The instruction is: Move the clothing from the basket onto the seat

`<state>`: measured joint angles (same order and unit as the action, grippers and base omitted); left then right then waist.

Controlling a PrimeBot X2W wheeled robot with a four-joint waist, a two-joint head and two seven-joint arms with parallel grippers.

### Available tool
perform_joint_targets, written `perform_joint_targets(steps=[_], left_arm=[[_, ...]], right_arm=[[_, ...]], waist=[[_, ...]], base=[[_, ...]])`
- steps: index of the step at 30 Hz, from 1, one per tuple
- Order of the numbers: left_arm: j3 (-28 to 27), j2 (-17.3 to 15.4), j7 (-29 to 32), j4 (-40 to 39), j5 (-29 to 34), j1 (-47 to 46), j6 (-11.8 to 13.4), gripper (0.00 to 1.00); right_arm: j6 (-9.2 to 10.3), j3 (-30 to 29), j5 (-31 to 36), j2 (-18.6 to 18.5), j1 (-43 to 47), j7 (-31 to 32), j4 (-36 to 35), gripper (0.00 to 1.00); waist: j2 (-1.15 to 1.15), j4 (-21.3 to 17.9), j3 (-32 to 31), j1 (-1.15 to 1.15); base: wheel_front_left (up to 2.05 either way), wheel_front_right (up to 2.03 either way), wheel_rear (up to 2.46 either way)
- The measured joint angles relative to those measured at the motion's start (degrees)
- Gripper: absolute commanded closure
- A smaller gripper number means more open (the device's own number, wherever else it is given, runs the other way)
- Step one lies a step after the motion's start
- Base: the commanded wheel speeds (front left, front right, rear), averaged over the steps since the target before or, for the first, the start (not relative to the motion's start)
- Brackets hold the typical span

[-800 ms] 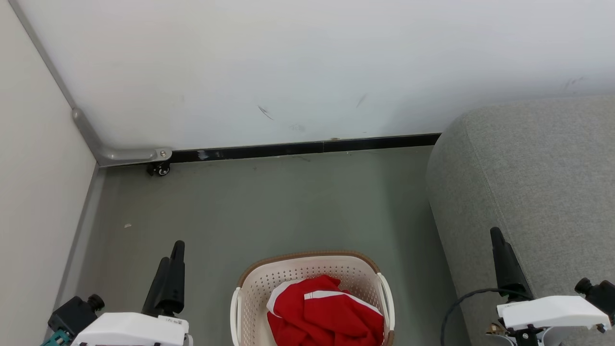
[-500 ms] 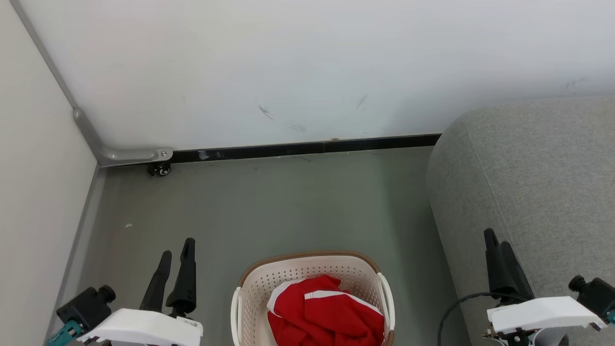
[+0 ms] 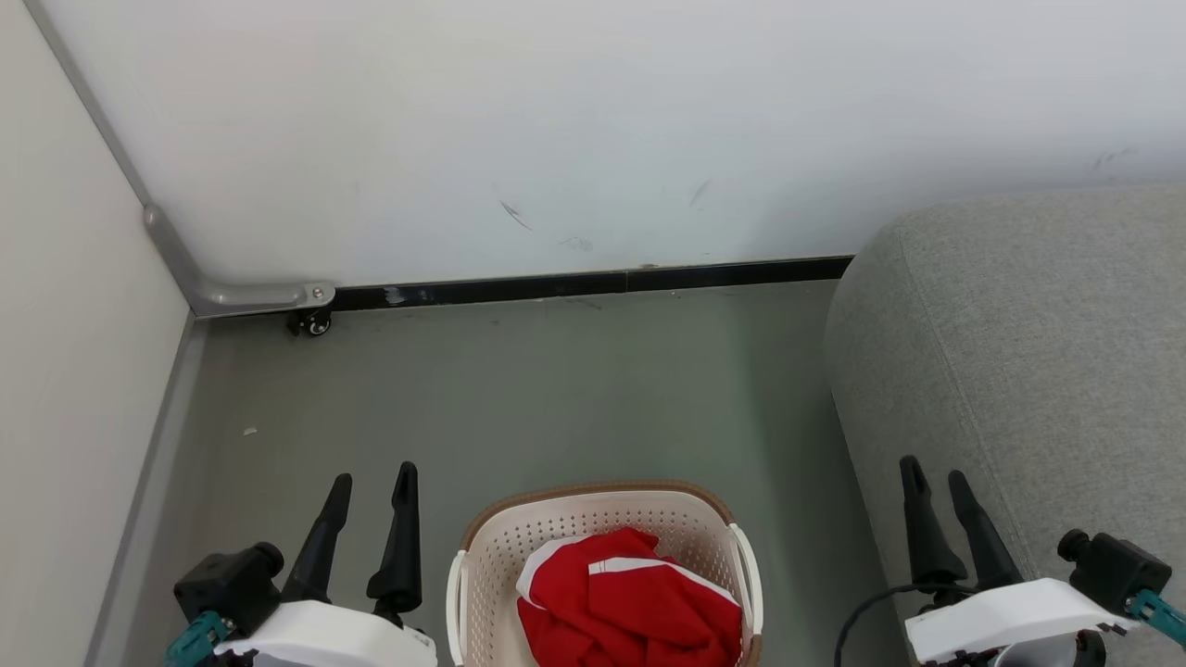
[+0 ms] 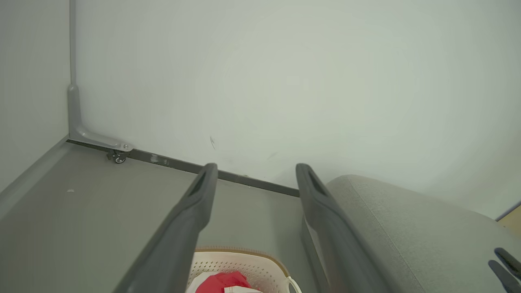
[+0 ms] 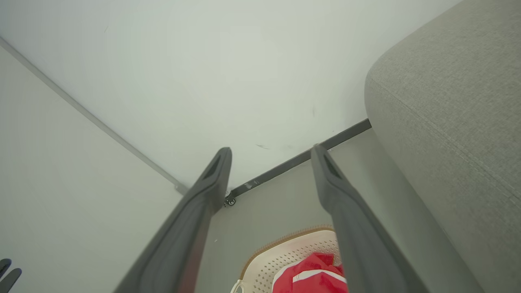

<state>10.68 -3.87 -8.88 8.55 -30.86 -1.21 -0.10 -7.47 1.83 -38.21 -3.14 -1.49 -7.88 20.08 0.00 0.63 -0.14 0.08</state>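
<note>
Red clothing [image 3: 630,602] with white stripes lies bunched in the cream basket [image 3: 593,500], which stands on the floor at the bottom centre of the head view. To the right rises the grey seat [image 3: 1028,361]. My left gripper [image 3: 373,478] is open, left of the basket and above the floor. Open as well, my right gripper [image 3: 934,471] hovers over the seat's left edge, right of the basket. The left wrist view shows the clothing [image 4: 222,282], the basket [image 4: 244,262] and the seat [image 4: 407,228]. The right wrist view has the clothing [image 5: 315,276], basket [image 5: 281,254] and seat [image 5: 447,101].
White walls meet in a corner at the left, with a grey bracket and a small caster wheel [image 3: 310,324] at the floor. A black skirting [image 3: 593,283] runs along the back wall. Grey floor [image 3: 556,389] lies between basket and wall.
Both grippers have swung inward toward the basket and turned so that their two fingers now show apart. The basket and clothing have not moved.
</note>
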Motion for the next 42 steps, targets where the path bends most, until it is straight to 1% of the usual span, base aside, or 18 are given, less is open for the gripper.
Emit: perform_joint_targets(steps=[7, 9, 11, 18, 26, 33, 42], left_arm=[[1.3, 0.0, -1.3, 0.2, 6.6, 0.0, 1.7, 0.00], [1.8, -0.1, -1.9, 0.4, 8.6, 0.1, 1.8, 0.00], [2.2, 0.0, -2.3, 0.6, 10.2, 0.1, 2.6, 0.00], [3.2, 0.0, -3.8, 2.4, 15.8, 1.5, 4.3, 0.00], [3.2, 0.0, -5.3, 3.4, 22.1, 1.8, 7.4, 0.00], [2.4, 0.1, -5.3, 4.6, 22.1, 2.1, 8.1, 0.00], [1.1, 0.2, -5.3, 5.9, 21.4, 2.1, 8.2, 0.00]], right_arm=[[0.00, 0.4, 7.7, 0.1, -0.2, 0.0, 1.0, 0.00], [0.00, 0.4, 10.1, 0.1, -0.4, -0.2, 1.4, 0.00], [-0.01, 0.4, 12.4, 0.1, -0.6, -0.2, 1.6, 0.00], [-0.01, 0.1, 20.5, 0.2, -0.6, -0.9, 2.8, 0.00], [-0.01, -0.5, 27.8, 0.3, -0.6, -2.3, 3.8, 0.00], [-0.01, -0.8, 28.2, 0.4, -0.6, -2.3, 3.8, 0.00], [-0.01, -0.2, 26.9, 0.4, -0.6, -2.9, 3.8, 0.00]], waist=[[0.00, 0.1, 0.0, -0.02], [0.00, 0.2, 0.0, -0.02], [0.00, 0.2, -0.1, -0.03], [0.00, 0.3, -0.4, -0.04], [0.00, 0.3, -0.9, -0.05], [0.00, 0.3, -1.0, -0.05], [0.00, 0.2, -0.9, -0.05]], base=[[0.00, 0.00, 0.00], [0.00, 0.00, 0.00], [0.00, 0.00, 0.00], [0.00, 0.00, 0.00], [0.00, 0.00, 0.00], [0.00, 0.00, 0.00], [0.00, 0.00, 0.00]])
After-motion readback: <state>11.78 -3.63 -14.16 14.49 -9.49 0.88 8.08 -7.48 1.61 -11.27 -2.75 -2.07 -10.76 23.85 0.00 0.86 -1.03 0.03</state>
